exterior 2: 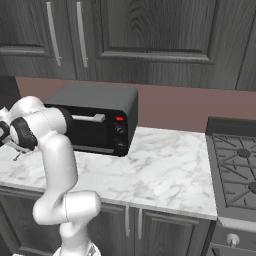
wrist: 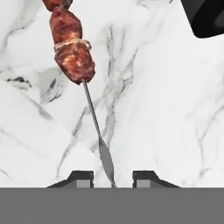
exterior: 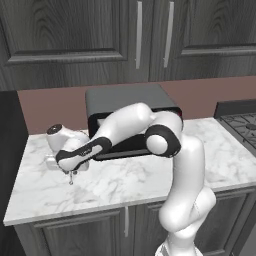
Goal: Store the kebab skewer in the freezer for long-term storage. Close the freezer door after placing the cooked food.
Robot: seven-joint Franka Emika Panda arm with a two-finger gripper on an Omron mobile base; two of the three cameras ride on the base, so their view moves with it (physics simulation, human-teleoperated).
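A white robot arm reaches low over a marble counter, in front of a black toaster oven and below dark wood cupboards.

In the hand view, the skewer lies on the counter with its long axis running straight away from the hand. Its flat metal handle end sits between the two dark fingertips at the bottom of the view. The thin shaft leads up and slightly left to red-brown meat chunks at the far end, near the top edge. So the meat points away from the hand, and the bare metal end is the part at the jaws.

The gripper looks nearly closed, its tips standing a little apart on either side of the handle. Whether they actually pinch the metal cannot be told for certain; it appears to be a grasp just forming.

In the left base view, the gripper hangs just above the counter's left part, with a thin sliver of the skewer below it.

The likely next move is a straight lift, and the heavy meat end may droop.
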